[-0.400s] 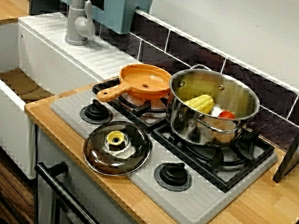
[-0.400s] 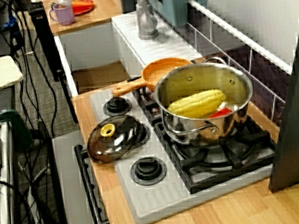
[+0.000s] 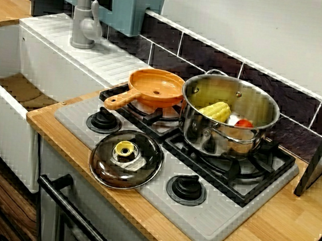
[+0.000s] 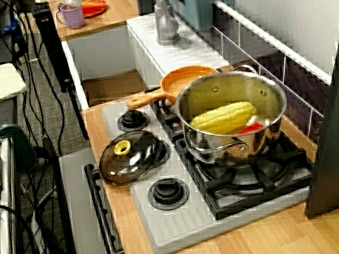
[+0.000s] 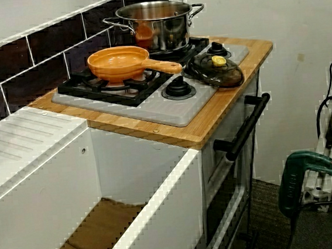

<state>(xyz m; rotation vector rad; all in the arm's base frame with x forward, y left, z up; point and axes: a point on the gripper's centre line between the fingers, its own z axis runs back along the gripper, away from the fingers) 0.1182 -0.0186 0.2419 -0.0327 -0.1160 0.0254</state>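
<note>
Pot [image 3: 216, 139]: shiny steel, two handles, upright on burner [image 3: 263, 166], yellow corn [image 3: 215, 111] inside.

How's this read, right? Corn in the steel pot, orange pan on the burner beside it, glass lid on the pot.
No: the glass lid lies on the grey stovetop between the front knobs, off the steel pot, as the front view shows. Rest holds.

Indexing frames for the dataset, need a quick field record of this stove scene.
gripper: not in any view
pot: steel, uncovered, on the right grate
in pot: corn cob, small red item beside it
pan: orange, empty, on the left grate, handle toward the stove's front
lid: glass, yellow knob up, lying on the stove at its front
beside stove: white sink, grey faucet
</note>
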